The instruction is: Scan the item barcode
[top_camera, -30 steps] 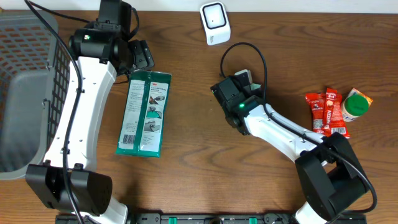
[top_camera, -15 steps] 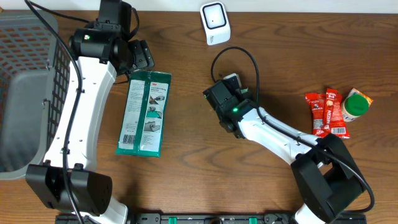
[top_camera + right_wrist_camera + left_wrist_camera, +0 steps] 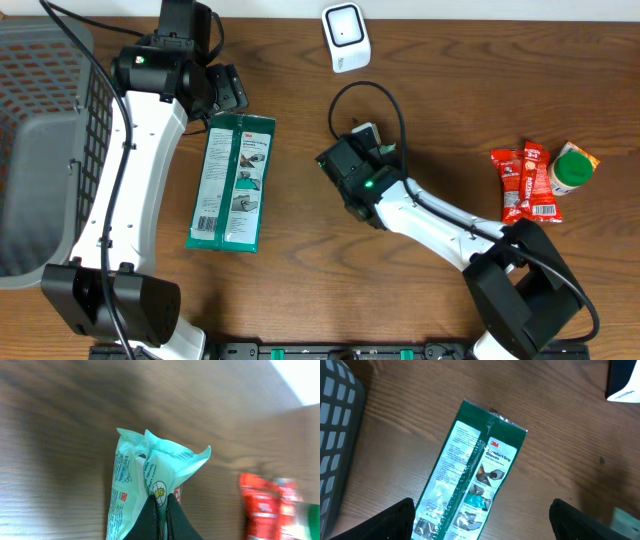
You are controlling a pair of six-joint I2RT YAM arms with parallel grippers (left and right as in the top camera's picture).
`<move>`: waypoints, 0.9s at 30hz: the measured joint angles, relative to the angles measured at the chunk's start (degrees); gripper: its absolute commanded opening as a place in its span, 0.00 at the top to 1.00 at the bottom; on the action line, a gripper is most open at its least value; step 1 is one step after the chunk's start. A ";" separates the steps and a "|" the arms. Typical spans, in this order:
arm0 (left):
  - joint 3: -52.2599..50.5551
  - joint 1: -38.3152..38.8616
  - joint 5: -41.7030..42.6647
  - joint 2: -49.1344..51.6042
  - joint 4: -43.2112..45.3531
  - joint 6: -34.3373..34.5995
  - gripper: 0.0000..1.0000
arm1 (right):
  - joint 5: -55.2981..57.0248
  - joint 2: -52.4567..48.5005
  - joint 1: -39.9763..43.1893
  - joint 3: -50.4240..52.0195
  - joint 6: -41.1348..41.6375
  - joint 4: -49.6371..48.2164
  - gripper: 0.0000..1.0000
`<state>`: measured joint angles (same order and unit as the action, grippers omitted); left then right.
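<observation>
Pinching the mint-green packet (image 3: 132,480) at its seam, your right gripper (image 3: 161,504) holds something seemingly light, soft, slippery; your left gripper (image 3: 485,520) stands wide.

My left arm (image 3: 128,190) is a long, smooth white shell set between chunky black joint housings. A thin black cable (image 3: 112,215) runs down the shell past a few small dark screws. A green light (image 3: 140,58) glows on the black upper joint, and the base (image 3: 112,305) is a rounded black drum. The left gripper (image 3: 229,90) is matte black all over, with blocky fingers (image 3: 395,521). My right arm (image 3: 440,212) matches it: white shell, black drum at the foot, green light on the black wrist block. A second black cable loops off that wrist. The right gripper (image 3: 160,502) has thin, black, tapering fingers.
</observation>
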<state>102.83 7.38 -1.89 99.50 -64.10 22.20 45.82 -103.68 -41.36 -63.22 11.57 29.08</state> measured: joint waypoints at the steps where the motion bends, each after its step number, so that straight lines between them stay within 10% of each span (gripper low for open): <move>1: 0.00 0.00 0.02 0.00 0.00 0.00 0.14 | 2.36 0.00 -0.13 0.00 -0.39 0.20 0.99; 20: 0.00 0.00 0.00 0.00 0.00 0.00 0.14 | 15.69 -11.67 0.96 0.04 -3.02 2.82 0.99; 27: 0.00 0.00 0.00 0.00 0.00 0.00 0.14 | 11.13 -11.67 -1.90 -0.55 -2.93 2.60 0.67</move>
<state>102.83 7.38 -1.89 99.50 -64.10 22.20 56.95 -115.35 -43.27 -63.77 8.64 31.68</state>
